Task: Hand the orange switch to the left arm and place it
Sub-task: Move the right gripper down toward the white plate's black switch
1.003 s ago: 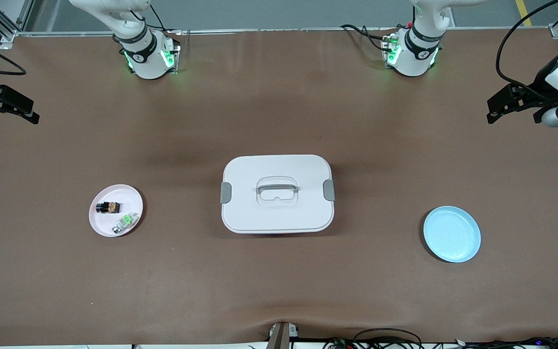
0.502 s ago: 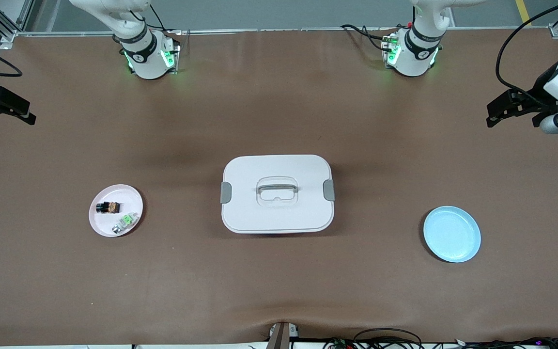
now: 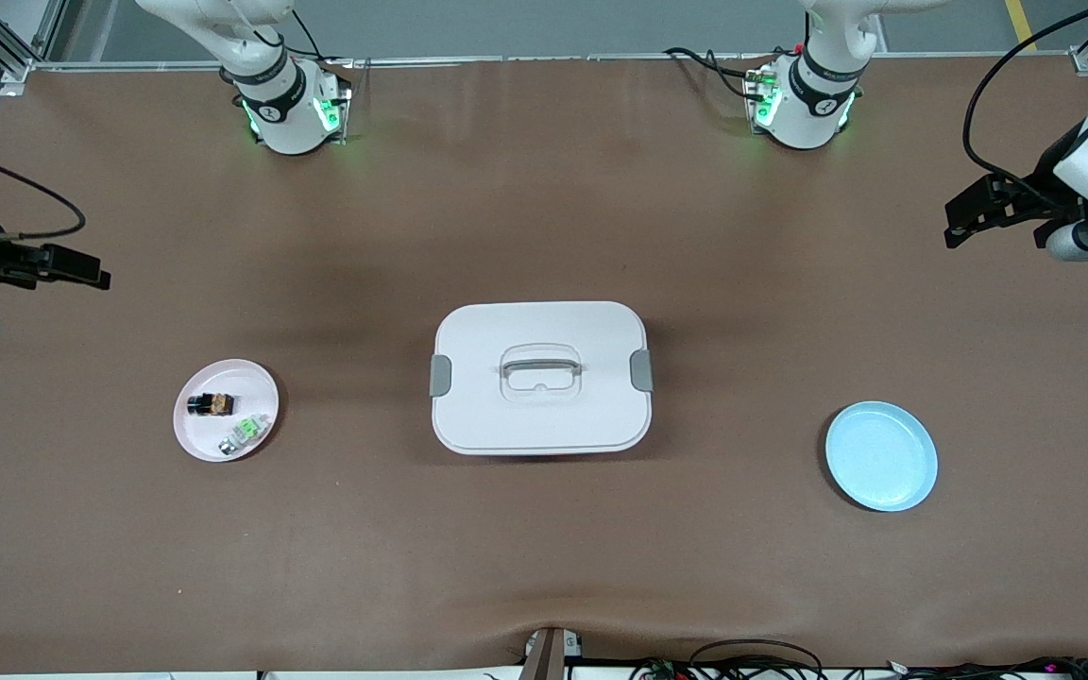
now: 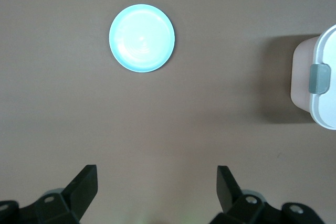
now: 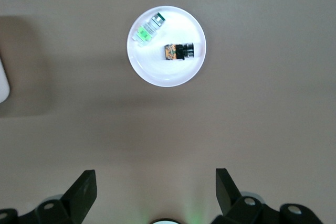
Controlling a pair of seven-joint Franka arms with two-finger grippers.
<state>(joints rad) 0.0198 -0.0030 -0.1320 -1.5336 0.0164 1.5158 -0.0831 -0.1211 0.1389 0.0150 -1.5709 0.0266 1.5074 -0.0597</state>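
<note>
Orange switch [image 3: 211, 404] sits in pink plate [image 3: 195, 439] beside green-clear component [image 3: 245, 433], toward right arm's end. Blue plate [image 3: 881, 456] holds nothing; white box [image 3: 540, 377] stands between plates. Right gripper [image 5: 156, 192] and left gripper [image 4: 157, 188] hover over bare table [image 3: 544, 548], fingers wide apart, empty. Only right wrist view shows the switch's orange end clearly.

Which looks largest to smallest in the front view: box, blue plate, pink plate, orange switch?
1. Box.
2. Blue plate and pink plate look alike, the blue perhaps slightly larger; not ranked.
3. Orange switch, lying on the pink plate.
</note>
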